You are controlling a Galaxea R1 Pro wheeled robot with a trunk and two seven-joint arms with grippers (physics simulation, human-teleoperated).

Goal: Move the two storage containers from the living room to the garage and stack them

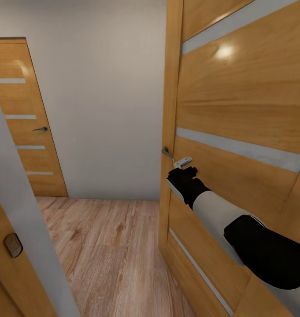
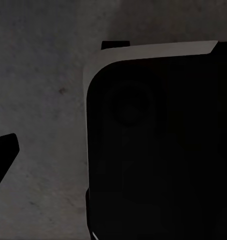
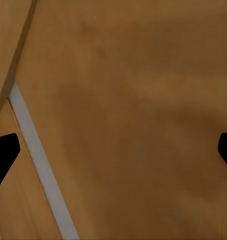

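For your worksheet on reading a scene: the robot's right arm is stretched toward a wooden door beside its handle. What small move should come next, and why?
Probably push the wooden door further open with the right gripper: its fingertips sit wide apart against the panel, beside the handle, and the door blocks the right side of the hallway.

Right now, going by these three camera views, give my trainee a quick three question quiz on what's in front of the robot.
1. True or false: the right arm reaches toward the near wooden door.
2. What floor shows ahead: A grey concrete, B light wood planks, C carpet?
3. Are the right gripper's fingertips spread apart or together?

Key: 1 true. 2 B. 3 spread apart, with the door panel between them in the right wrist view.
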